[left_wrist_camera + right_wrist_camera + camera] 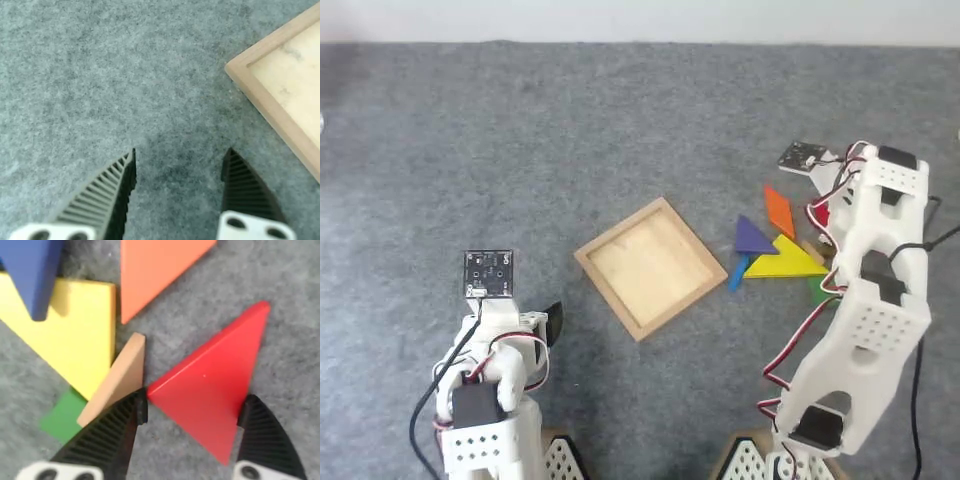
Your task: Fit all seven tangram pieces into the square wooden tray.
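right tool (196, 398) gapes around the red triangle (216, 367).

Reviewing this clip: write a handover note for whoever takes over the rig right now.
Grippers: left gripper open over bare carpet by a corner of the tray. The right gripper is open, with a finger on either side of the red triangle, not closed on it.
Pieces: red triangle, yellow triangle, orange piece, blue triangle, tan piece, green piece and light-blue piece are clustered on the carpet beside the tray.
Done: nothing; the tray is empty.
Left: all seven pieces.
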